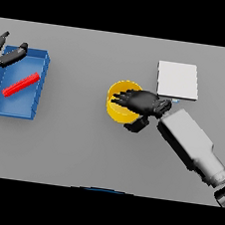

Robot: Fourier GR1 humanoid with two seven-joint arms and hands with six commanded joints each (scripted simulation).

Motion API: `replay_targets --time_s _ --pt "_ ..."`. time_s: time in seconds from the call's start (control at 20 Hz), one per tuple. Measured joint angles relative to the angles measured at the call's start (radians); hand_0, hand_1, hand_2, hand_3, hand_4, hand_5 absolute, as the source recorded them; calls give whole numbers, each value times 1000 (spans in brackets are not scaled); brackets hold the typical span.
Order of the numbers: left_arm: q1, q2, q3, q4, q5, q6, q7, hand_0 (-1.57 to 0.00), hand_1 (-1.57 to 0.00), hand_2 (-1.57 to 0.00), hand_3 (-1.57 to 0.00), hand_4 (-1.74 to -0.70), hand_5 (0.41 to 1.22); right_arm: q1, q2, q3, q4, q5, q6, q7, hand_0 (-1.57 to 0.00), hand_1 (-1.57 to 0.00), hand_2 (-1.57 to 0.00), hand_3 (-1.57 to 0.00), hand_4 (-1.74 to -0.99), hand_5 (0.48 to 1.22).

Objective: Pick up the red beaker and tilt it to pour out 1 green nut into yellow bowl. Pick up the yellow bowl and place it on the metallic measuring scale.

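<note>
1. Head view showed a round yellow bowl (pixel 118 111) on the grey table (pixel 80 145), just left of a flat pale square measuring scale (pixel 177 80).
2. The right hand (pixel 142 102) lay over the bowl's right rim, fingers spread across its opening and thumb below; whether it gripped could not be told.
3. The left hand (pixel 6 53) hovered with relaxed fingers at the far corner of a blue rectangular tray (pixel 37 92) holding a red bar-shaped object (pixel 21 84).

The bowl (pixel 119 110) sits between the tray (pixel 37 92), left, and the scale (pixel 177 80), right.
</note>
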Motion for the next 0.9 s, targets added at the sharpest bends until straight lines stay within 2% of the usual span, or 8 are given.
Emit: replay_targets --time_s 0.1,0.2,0.25,0.3,0.4,0.45,0.7,0.9 --pt "1 4 4 -7 2 4 -2 1 1 1 1 -791 712 -4 4 -2 16 2 -1 11 -48 -60 -88 -130 -1261 809" --pt "8 -4 -3 -5 -3 6 -13 1 1 1 1 -789 710 -3 -4 6 12 6 -1 -18 -455 -407 -349 -322 -1363 957" --pt "3 -1 -2 2 -6 6 -11 1 1 1 1 -788 710 3 7 9 6 6 -4 -14 -678 -640 -594 -572 -1435 1010" --pt "3 -4 -5 2 -8 9 -11 1 1 1 1 -788 710 8 -3 9 -6 1 0 -32 -857 -826 -789 -679 -1492 1052" --pt "-22 -1 1 27 -9 6 -8 1 1 1 1 -787 707 4 -2 8 -22 -4 14 -25 -1114 -1094 -1071 -882 -1578 1113" --pt "-18 2 3 24 -7 3 -18 1 1 1 1 -785 709 1 -10 13 -10 -7 4 -66 -1205 -1189 -1129 -969 -1611 1135" --pt "-22 -4 -6 15 -12 6 -10 1 1 1 1 -785 712 0 -16 5 -26 -24 50 -36 -1451 -1446 -1330 -1171 -1698 1193" --pt "-8 0 -2 7 -4 1 -20 1 1 1 1 -778 704 -11 -29 -8 -62 -34 64 -13 -1522 -1520 -1415 -1185 -1724 1209"
